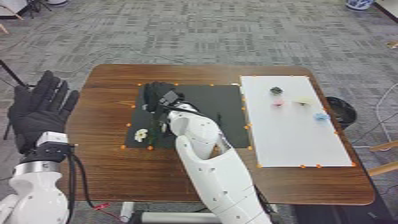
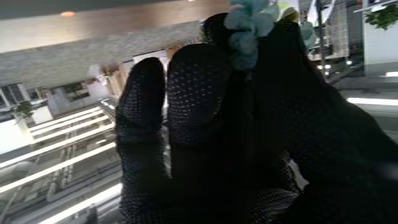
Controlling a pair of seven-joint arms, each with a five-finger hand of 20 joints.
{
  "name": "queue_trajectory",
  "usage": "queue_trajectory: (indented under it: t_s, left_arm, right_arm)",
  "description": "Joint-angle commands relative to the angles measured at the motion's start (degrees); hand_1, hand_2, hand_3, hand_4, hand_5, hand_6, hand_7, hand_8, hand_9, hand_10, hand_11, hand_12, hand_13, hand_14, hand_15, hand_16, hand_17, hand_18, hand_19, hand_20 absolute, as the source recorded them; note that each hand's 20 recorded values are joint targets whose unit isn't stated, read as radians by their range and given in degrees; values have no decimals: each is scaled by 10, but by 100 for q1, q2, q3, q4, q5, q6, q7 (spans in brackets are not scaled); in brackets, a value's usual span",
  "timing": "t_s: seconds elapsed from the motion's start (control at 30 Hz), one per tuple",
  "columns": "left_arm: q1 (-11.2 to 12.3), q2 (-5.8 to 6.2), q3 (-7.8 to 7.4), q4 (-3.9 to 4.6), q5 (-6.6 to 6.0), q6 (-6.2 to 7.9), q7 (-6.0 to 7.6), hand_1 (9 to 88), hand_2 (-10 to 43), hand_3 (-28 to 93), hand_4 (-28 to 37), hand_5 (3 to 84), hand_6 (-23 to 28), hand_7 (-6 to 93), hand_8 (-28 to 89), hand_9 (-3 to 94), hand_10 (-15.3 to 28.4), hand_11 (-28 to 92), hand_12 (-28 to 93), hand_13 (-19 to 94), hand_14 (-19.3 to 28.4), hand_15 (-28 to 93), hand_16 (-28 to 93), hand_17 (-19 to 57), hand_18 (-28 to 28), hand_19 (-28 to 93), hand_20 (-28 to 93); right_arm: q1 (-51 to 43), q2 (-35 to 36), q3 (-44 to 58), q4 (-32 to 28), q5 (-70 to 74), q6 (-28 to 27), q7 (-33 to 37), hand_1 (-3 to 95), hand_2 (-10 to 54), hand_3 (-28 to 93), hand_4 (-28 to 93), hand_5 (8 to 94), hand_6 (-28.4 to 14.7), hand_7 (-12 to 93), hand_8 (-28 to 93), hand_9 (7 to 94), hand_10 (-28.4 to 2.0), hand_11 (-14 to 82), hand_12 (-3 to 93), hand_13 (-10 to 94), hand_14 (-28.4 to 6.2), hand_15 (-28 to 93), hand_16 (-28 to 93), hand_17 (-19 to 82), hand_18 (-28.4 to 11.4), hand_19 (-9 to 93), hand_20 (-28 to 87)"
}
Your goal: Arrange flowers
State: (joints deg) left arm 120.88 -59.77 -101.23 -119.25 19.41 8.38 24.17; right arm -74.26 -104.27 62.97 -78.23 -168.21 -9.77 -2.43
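My right hand (image 1: 158, 96) is over the upper left part of the black mat (image 1: 200, 95) in the head view. In the right wrist view, the thumb and a finger of my right hand (image 2: 197, 85) pinch a pale blue-green flower (image 2: 249, 30), its petals above the fingertips. A white flower (image 1: 140, 134) lies at the mat's lower left. On the white board (image 1: 284, 140) are a pink flower (image 1: 278, 102), a pale yellow one (image 1: 303, 100), a blue one (image 1: 321, 116) and a small dark item (image 1: 276, 90). My left hand (image 1: 40, 107) is open, fingers straight, left of the table.
The brown table (image 1: 107, 165) extends around the mat and board, whose borders carry small orange markers. A black bin (image 1: 341, 112) stands beyond the table's right edge. My right forearm crosses the mat from the bottom edge.
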Motion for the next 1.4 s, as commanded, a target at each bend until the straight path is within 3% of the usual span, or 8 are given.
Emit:
queue_trajectory:
  t_s: [0.03,0.17,0.3,0.8,0.9,0.93,1.07,1.4]
  left_arm:
    - [167,-93,-79,-10,-103,-90,24,269,159,617,-283,373,76,110,-100,264,114,144,41,199,102,117,-34,-49,116,310,69]
    - [154,-120,-77,18,-69,-146,-59,252,159,642,-283,375,76,111,-100,271,116,142,43,207,106,122,-34,-51,121,313,71]
    - [128,-139,-50,39,-58,-203,-113,237,162,705,-283,380,76,113,-101,283,120,144,46,216,110,127,-34,-51,123,317,72]
    - [134,-163,-62,43,-47,-228,-116,239,158,702,-283,380,75,111,-102,291,121,146,48,222,112,131,-37,-54,128,322,72]
    - [81,-135,35,53,-103,-183,-98,239,157,702,-283,380,74,111,-102,291,122,145,48,222,113,131,-37,-54,128,322,71]
    - [52,-137,53,72,-113,-248,-122,239,157,702,-283,380,74,111,-102,292,123,146,48,224,114,134,-36,-52,127,320,71]
    - [-55,-123,152,104,-92,-281,-180,239,156,703,-283,380,75,111,-101,293,123,146,49,228,118,145,-35,-50,125,319,70]
    - [-46,-139,126,101,-76,-273,-178,239,155,701,-283,381,76,110,-101,293,122,145,49,227,119,148,-39,-50,124,320,71]
  right_arm:
    - [42,-102,125,145,-1204,35,-197,575,-91,671,-282,699,-3,280,-27,797,-71,84,371,721,-51,554,377,372,-186,744,323]
    - [64,-47,57,78,-649,-290,141,571,-93,681,-283,688,-4,279,-37,785,-72,77,359,715,-45,543,385,369,-186,740,321]
    - [17,-7,44,68,-850,-238,92,573,-88,688,-282,683,-7,274,-39,777,-72,74,355,709,-42,539,391,365,-187,740,321]
    - [15,82,-7,27,-586,-394,469,570,-89,708,-283,654,-10,255,-46,721,-90,102,290,704,-33,530,409,361,-186,743,322]
    - [8,139,-67,5,-517,-438,511,564,-90,715,-283,646,-10,248,-43,698,-96,123,257,701,-31,532,409,361,-186,744,322]
    - [22,138,-76,16,-468,-434,556,560,-90,720,-283,642,-10,245,-45,692,-100,129,249,701,-32,532,406,361,-187,745,321]
    - [34,89,-81,45,-326,-430,729,553,-92,731,-283,623,-14,232,-52,659,-109,158,207,699,-31,535,405,359,-187,748,318]
    - [21,122,-141,-7,-163,-412,807,542,-95,729,-283,588,-20,194,-136,619,-119,170,161,693,-33,546,395,356,-189,755,312]
